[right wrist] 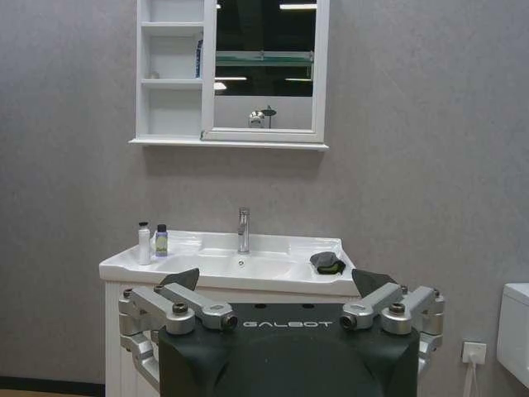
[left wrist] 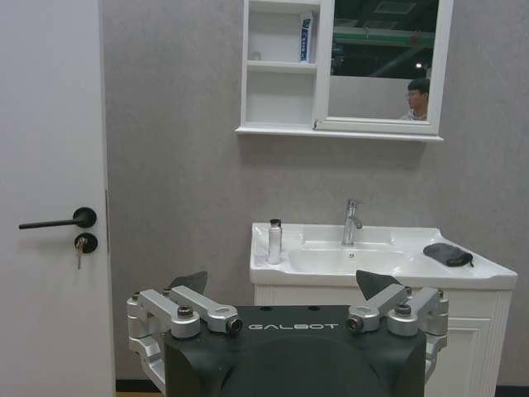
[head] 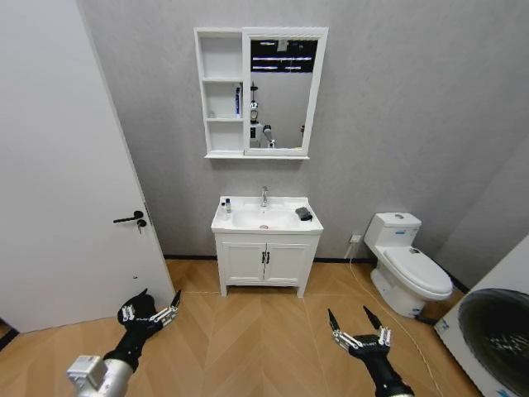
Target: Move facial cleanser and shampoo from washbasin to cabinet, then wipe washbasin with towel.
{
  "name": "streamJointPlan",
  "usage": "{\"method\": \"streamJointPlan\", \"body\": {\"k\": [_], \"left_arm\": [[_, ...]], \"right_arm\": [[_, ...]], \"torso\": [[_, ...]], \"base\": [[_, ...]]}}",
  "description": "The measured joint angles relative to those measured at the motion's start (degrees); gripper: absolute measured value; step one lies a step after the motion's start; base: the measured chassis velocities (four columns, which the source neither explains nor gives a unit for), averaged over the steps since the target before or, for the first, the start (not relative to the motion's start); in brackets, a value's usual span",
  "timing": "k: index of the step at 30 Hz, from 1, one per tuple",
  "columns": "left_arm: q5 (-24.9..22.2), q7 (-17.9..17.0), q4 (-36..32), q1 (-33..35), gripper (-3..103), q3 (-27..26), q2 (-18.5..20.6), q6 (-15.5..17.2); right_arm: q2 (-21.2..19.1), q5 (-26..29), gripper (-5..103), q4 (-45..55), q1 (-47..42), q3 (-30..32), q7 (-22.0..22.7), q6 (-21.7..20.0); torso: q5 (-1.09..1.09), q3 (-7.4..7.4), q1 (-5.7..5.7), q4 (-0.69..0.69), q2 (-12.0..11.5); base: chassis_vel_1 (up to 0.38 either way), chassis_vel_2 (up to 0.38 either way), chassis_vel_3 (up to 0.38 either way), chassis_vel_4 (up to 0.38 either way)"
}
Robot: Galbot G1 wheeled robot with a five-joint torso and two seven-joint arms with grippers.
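Observation:
The washbasin (head: 281,225) stands against the far wall, well ahead of both arms. Two small bottles (head: 225,207) stand on its left corner, one white (right wrist: 145,244) and one dark-capped (right wrist: 161,241); I cannot tell which is the facial cleanser and which the shampoo. The dark towel (head: 304,213) lies folded on the right side of the washbasin. Above hangs the cabinet (head: 221,50), with a blue tube (head: 238,101) on its middle shelf. My left gripper (head: 150,308) and right gripper (head: 351,319) hover well above the floor, both open and holding nothing.
A white door (head: 58,182) with a black handle is at the left. A toilet (head: 407,263) stands to the right of the vanity, and a washing machine (head: 496,331) is at the near right. Wooden floor (head: 260,331) lies between me and the vanity.

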Motion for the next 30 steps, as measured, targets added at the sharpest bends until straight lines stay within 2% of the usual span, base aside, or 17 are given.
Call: {"method": "streamJointPlan", "body": {"k": [19,20,24,30], "left_arm": [[-0.13,0.32,1.64,-1.24,99,0.35,-1.22,-0.25],[0.1,0.36,1.93,-1.36,102,0.67,-1.23,-0.34],[0.37,0.4,2.42,-1.98,98,1.4,-1.2,-0.36],[0.57,0.41,2.98,-2.51,98,2.1,-1.12,-0.36]], "right_arm": [[0.23,-0.55,100,-0.43,0.51,-1.2,-0.74,-0.05],[0.32,-0.61,100,-0.41,0.24,-1.12,-0.77,0.09],[0.4,-0.58,100,-0.59,-0.16,-0.46,-0.89,0.97],[0.28,-0.39,100,-0.4,-0.29,0.18,-0.9,1.03]], "torso": [[-0.01,0.0,-0.02,0.0,0.01],[0.0,0.0,-0.03,0.0,0.01],[0.0,0.0,-0.04,0.0,0.01],[0.0,0.0,-0.02,-0.01,0.01]], "base": [[0.0,0.0,0.0,0.0],[-0.061,0.033,0.043,-0.054],[-0.084,0.068,0.087,-0.084],[-0.175,0.178,0.178,-0.187]]}}
